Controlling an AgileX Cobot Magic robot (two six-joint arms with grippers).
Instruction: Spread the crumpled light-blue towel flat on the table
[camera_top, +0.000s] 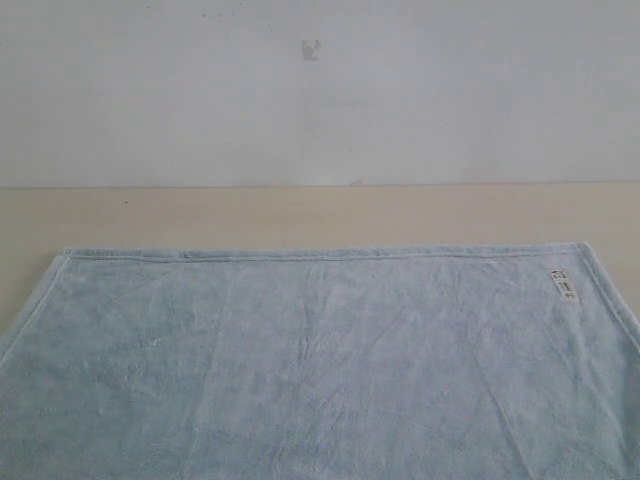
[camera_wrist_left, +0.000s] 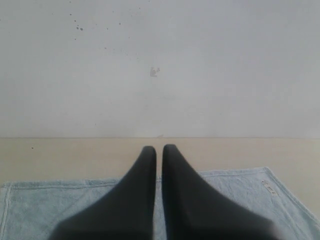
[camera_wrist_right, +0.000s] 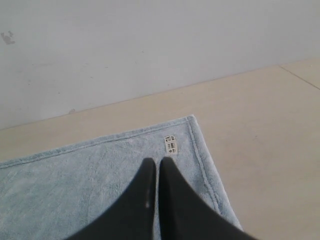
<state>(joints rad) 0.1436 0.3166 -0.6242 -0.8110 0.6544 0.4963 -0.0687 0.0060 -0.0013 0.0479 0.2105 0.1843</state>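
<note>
- Cannot see the near edge of the towel (camera_top: 320, 370) or its near corners, all cut off by the exterior view's lower border.
- Cannot read the print on the tag (camera_top: 564, 285) at the towel's far right corner — too small.
- Cannot see the towel patches behind the left gripper (camera_wrist_left: 159, 150) and the right gripper (camera_wrist_right: 156, 162).
- Cannot identify the blurred grey mark (camera_top: 311, 49) on the wall (camera_top: 450, 90).

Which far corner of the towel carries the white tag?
The far right corner of the towel: the tag lies beside it, while the far left corner is plain.
</note>
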